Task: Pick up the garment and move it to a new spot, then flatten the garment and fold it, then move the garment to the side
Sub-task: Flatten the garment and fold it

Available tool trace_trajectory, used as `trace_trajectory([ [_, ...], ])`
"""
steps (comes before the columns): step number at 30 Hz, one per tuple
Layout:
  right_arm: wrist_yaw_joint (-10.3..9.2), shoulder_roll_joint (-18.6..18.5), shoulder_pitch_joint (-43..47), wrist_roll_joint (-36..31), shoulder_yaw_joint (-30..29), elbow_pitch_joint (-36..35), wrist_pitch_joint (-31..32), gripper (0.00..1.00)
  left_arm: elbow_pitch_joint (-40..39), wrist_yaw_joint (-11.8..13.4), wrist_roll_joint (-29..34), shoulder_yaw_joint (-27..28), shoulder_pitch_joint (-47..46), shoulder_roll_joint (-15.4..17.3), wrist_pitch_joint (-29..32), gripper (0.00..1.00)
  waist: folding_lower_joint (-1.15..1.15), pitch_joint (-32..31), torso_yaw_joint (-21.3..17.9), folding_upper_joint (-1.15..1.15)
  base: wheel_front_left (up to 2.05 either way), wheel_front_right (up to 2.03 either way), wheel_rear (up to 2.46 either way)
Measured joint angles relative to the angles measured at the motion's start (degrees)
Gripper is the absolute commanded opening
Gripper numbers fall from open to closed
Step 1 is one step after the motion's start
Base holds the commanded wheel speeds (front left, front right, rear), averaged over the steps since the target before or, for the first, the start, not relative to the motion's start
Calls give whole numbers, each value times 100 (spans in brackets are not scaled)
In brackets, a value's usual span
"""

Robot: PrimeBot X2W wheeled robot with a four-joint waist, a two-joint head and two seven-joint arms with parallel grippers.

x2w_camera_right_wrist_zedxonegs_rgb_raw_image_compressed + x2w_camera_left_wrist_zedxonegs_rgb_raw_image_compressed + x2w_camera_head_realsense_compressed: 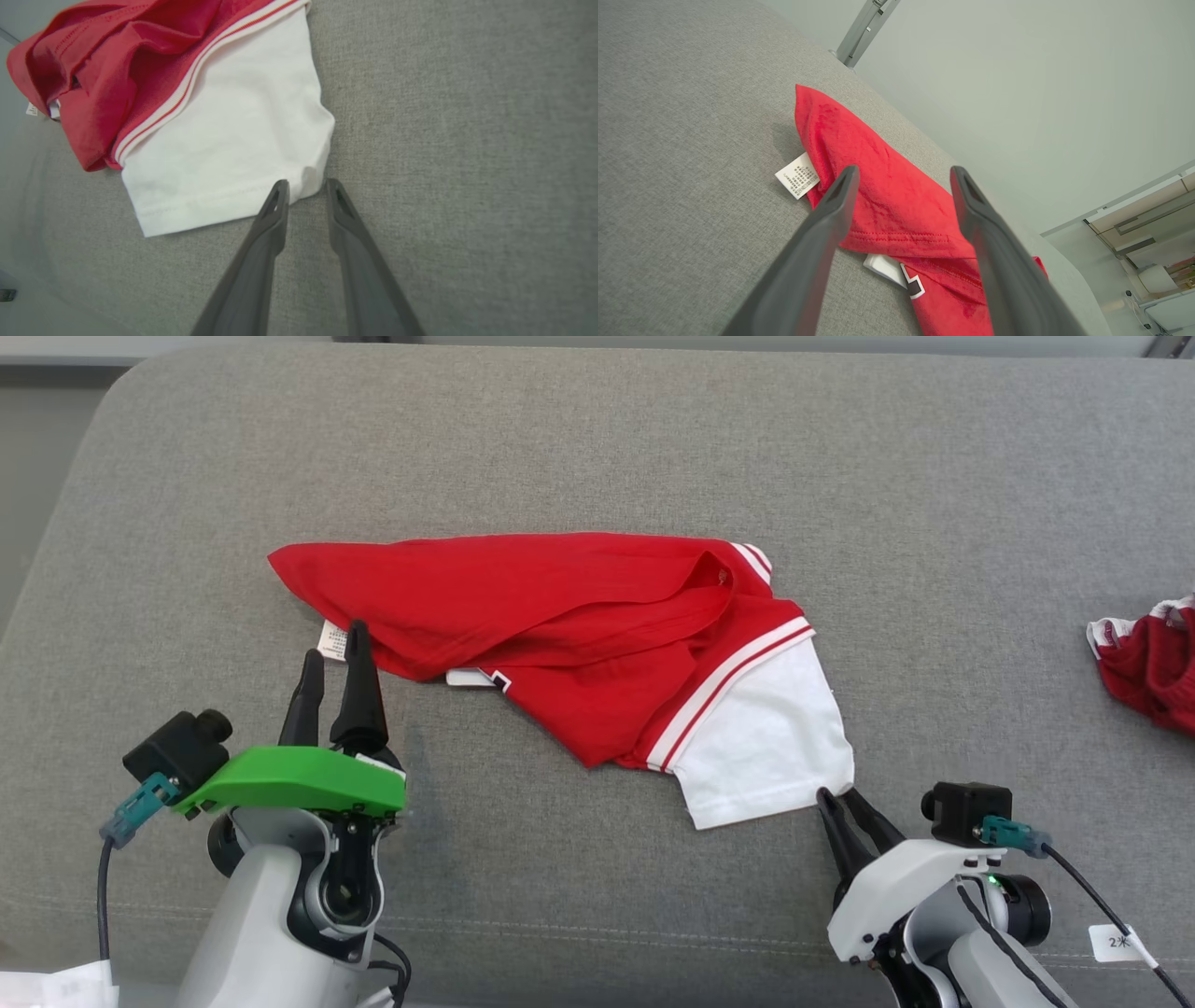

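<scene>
Because the broad grey woven cushion [597, 429] is soft, we risk pinching its cover along with cloth. The crumpled red cotton shirt [560, 607] lies just ahead of both grippers, and lifted unevenly it may bunch. Our right gripper [306, 183], narrowed but gapped, straddles the corner of the white sleeve [224, 140], a shallow bite that could slip. Our left gripper [904, 170], spread wide at the red hem, might catch only the small white care label [798, 176] beside its fingertips.

A grey woven surface [597, 429] spreads wide, with a stitched seam [597, 933] along its near edge at 6 o'clock. At 3 o'clock lies a crumpled dark-red cloth [1153, 663] with white trim. At 7 o'clock sits a scrap of white paper [56, 985]. Past the far edge, a slanted metal strut [864, 30] stands before a pale wall [1017, 93].
</scene>
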Motion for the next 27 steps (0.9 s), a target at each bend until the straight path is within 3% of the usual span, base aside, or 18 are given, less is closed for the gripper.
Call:
trace_trajectory([
  [1, 0, 7, -10, 4, -1, 20, 0, 27, -55, 33, -5, -4, 23, -1, 0, 100, 0, -2, 3, 0, 0, 0, 0],
  [2, 9, 7, -20, 4, 4, 33, -1, 0, -109, 37, -5, -8, 50, 0, 0, 100, 0, -3, 6, 0, 0, 0, 0],
  [12, 307, 63, -562, 157, 0, -227, -231, 0, -528, 232, -14, -143, 267, 3, 0, 100, 0, -73, 17, 0, 0, 0, 0],
  [21, 1025, 109, -1436, 726, 225, -1497, -225, 0, -614, 319, -45, -342, 517, 14, 0, 100, 0, -327, 77, 0, 0, 0, 0],
  [27, 1067, 127, -2055, 1360, 230, -2353, -2, 0, -688, 352, -107, -497, 650, 29, 0, 100, 0, -571, 174, 0, 0, 0, 0],
])
